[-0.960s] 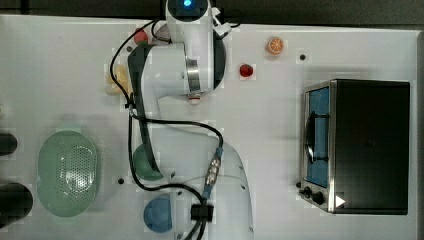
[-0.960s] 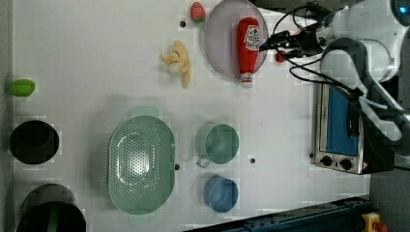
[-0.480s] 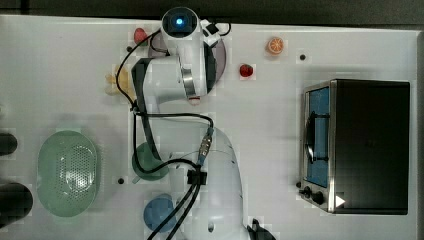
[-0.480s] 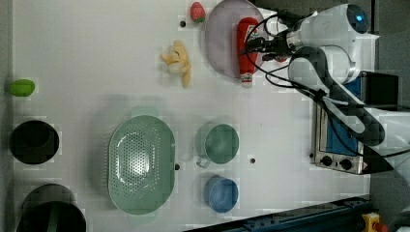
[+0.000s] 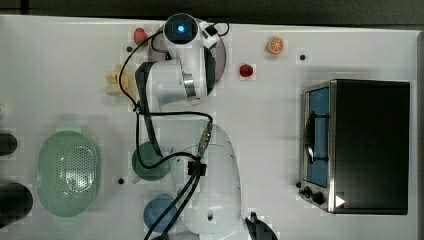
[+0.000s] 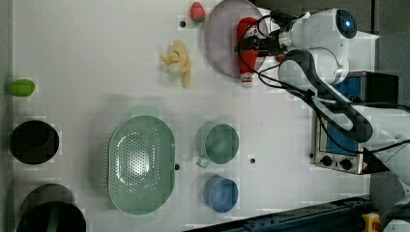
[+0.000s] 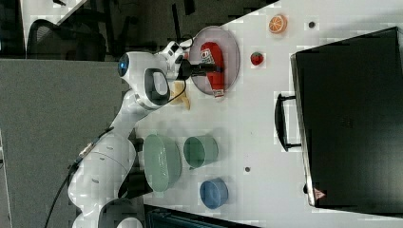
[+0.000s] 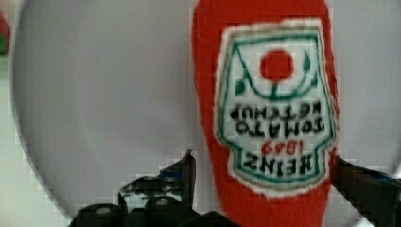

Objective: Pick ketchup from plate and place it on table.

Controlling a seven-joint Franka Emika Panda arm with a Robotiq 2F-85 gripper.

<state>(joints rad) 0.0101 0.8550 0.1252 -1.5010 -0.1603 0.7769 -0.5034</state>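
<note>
Closest to the wrist: the hand stands wide open, one dark finger on each side of the slim red ketchup bottle with its white and green label, not yet closed on it
Ketchup: lies flat on the large round pale lilac plate; in the left view its white cap end pokes past the plate's rim over the white worktop
Arm: the white robot arm reaches over the plate; the hand sits right at the bottle's body
Progress: I judge the approach finished and the grasp not begun; closing, lifting, carrying off the plate and setting the bottle on the worktop are all left
Change: a second ago, in the left view, the hand hung off the plate's right side and the whole bottle lay uncovered; now it has come over the bottle
Further off: a red and green strawberry just beside the plate, a pale yellow banana bunch near it, a green cup, a small blue bowl, a green perforated oval basin
Farthest: a silver and black toaster oven well apart from the plate
</note>
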